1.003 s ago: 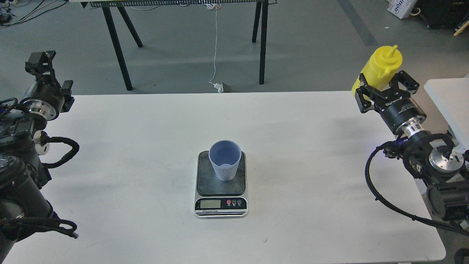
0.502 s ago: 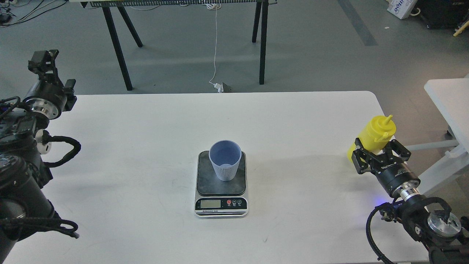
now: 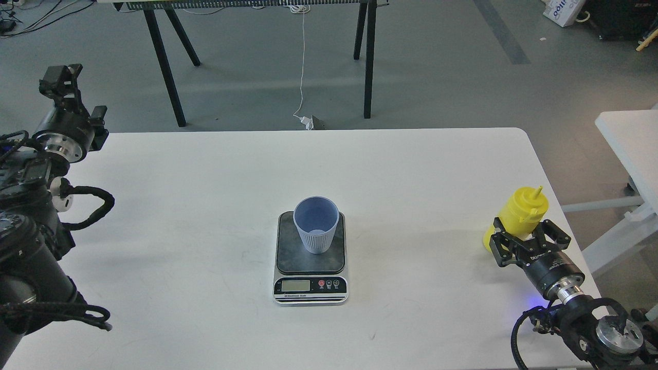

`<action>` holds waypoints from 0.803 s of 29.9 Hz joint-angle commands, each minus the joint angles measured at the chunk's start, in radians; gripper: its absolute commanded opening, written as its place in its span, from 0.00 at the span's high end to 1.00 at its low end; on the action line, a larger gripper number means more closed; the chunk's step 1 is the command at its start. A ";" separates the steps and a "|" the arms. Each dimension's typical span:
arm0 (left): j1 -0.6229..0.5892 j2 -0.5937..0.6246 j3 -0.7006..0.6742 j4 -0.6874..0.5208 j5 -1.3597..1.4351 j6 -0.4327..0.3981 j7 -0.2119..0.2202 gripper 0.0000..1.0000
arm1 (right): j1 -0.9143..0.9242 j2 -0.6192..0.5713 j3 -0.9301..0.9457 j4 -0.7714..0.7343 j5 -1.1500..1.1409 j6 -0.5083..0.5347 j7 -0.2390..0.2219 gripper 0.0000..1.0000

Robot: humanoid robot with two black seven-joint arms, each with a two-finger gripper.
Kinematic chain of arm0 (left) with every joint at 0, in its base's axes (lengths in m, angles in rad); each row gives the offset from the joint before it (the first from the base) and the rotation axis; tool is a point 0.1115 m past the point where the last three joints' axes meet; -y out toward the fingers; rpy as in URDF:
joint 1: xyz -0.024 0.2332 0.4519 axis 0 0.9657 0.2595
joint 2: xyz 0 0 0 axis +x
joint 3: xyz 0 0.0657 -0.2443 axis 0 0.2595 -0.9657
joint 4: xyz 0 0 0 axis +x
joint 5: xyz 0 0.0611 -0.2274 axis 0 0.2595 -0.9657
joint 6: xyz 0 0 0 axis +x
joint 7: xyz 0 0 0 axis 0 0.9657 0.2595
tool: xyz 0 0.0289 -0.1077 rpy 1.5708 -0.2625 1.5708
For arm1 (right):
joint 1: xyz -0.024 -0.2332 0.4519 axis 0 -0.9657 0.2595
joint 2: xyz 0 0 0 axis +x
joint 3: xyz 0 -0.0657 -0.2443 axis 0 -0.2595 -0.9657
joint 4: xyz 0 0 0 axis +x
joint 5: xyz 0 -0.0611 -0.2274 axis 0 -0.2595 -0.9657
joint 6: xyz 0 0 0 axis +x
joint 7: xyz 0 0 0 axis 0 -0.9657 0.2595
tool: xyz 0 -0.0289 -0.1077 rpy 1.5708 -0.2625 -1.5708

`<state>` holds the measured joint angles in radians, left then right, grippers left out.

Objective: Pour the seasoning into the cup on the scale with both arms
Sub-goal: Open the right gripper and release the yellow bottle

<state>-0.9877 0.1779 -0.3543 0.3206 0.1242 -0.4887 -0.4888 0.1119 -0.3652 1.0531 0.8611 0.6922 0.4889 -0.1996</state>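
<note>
The light blue-grey ribbed cup (image 3: 315,224) stands upright on the dark plate of the small digital scale (image 3: 310,289) at the middle of the white table (image 3: 205,205). My right gripper (image 3: 528,235) is shut on the lower body of the yellow seasoning bottle (image 3: 522,211). It holds the bottle upright, low over the table's right edge, nozzle pointing up, far right of the cup. My left gripper (image 3: 58,82) is raised at the far left, past the table's back left corner. It looks small and dark, and its fingers cannot be told apart.
A second white table (image 3: 629,141) stands off to the right, close to my right arm. A black trestle's legs (image 3: 165,67) and a white cable (image 3: 302,61) are on the grey floor behind. The table's right edge runs just beside the bottle.
My right gripper has dropped with the bottle from high at the back right down to the table's right edge. My left gripper has risen slightly. Cup and scale have not moved.
</note>
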 commanded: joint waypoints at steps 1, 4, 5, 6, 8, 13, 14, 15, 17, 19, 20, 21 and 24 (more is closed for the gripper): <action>0.001 0.000 0.001 0.000 0.000 0.000 0.000 0.00 | -0.003 0.000 -0.002 0.012 -0.003 0.000 -0.001 0.00; 0.001 0.000 0.006 0.000 0.000 0.000 0.000 0.00 | -0.014 -0.011 -0.002 0.032 -0.005 0.000 -0.001 0.00; 0.001 0.000 0.006 0.000 0.000 0.000 0.000 0.00 | -0.020 -0.015 -0.001 0.047 -0.005 0.000 -0.001 0.00; 0.001 0.000 0.006 0.000 0.000 0.000 0.000 0.00 | -0.030 -0.020 0.001 0.064 -0.005 0.000 -0.001 0.00; 0.003 0.000 0.006 0.000 0.000 0.000 0.000 0.00 | -0.058 -0.046 0.002 0.099 -0.005 0.000 -0.001 0.00; 0.003 0.000 0.008 0.000 0.000 0.000 0.000 0.00 | -0.142 -0.109 0.019 0.188 -0.005 0.000 0.000 0.00; 0.004 0.000 0.008 0.000 0.000 0.000 0.000 0.00 | -0.158 -0.122 0.021 0.202 -0.005 0.000 0.000 0.00; 0.004 0.000 0.008 0.000 0.000 0.000 0.000 0.00 | -0.176 -0.136 0.022 0.217 -0.005 0.000 0.002 0.00; 0.004 0.000 0.008 0.000 0.000 0.000 0.000 0.00 | -0.217 -0.162 0.030 0.251 -0.002 0.000 0.002 0.00; 0.004 0.000 0.008 0.000 0.000 0.000 0.000 0.00 | -0.276 -0.193 0.059 0.304 -0.002 0.000 0.005 0.00; 0.003 0.000 0.008 0.000 0.000 0.000 0.000 0.00 | -0.311 -0.210 0.076 0.337 -0.002 0.000 0.005 0.00; 0.003 0.000 0.008 0.000 -0.001 0.000 0.000 0.00 | -0.351 -0.228 0.090 0.373 -0.002 0.000 0.006 0.00; 0.003 0.000 0.008 0.000 0.000 0.000 0.000 0.00 | -0.458 -0.280 0.111 0.459 -0.002 0.000 0.008 0.00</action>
<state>-0.9834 0.1779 -0.3466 0.3206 0.1241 -0.4886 -0.4888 -0.2479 -0.5980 1.1419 1.2410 0.6901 0.4888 -0.1935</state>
